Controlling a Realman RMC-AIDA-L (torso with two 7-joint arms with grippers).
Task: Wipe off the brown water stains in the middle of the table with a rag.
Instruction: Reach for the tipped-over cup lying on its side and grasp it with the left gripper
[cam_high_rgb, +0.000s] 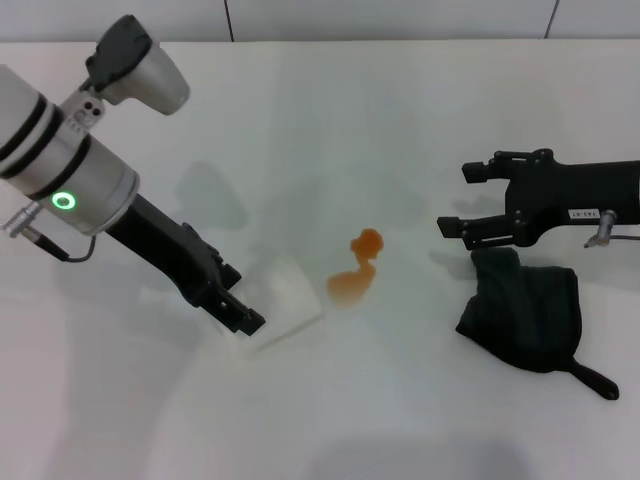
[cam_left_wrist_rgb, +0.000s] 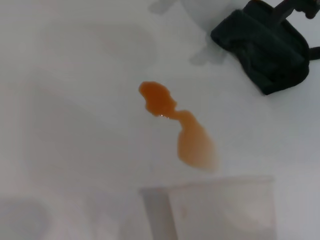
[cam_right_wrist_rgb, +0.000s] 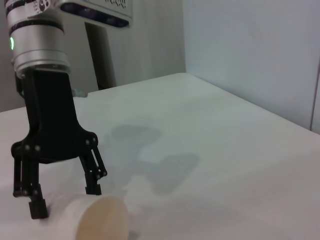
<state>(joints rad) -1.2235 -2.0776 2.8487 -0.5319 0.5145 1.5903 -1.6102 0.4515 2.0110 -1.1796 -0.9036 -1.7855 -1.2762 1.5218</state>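
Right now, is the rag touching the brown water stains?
Apart. The head view shows bare table between the rag and the brown water stains.

Head view: high, facing forward and down over the table (cam_high_rgb: 400, 420), wide, both arms in frame. Left wrist view: close above the brown water stains (cam_left_wrist_rgb: 177, 125), rag (cam_left_wrist_rgb: 265, 50) at upper right, both shared with head view. Right wrist view: low, near tabletop level, facing across at the left gripper (cam_right_wrist_rgb: 65, 200).

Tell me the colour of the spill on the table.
Orange-brown; the brown water stains show best in the left wrist view.
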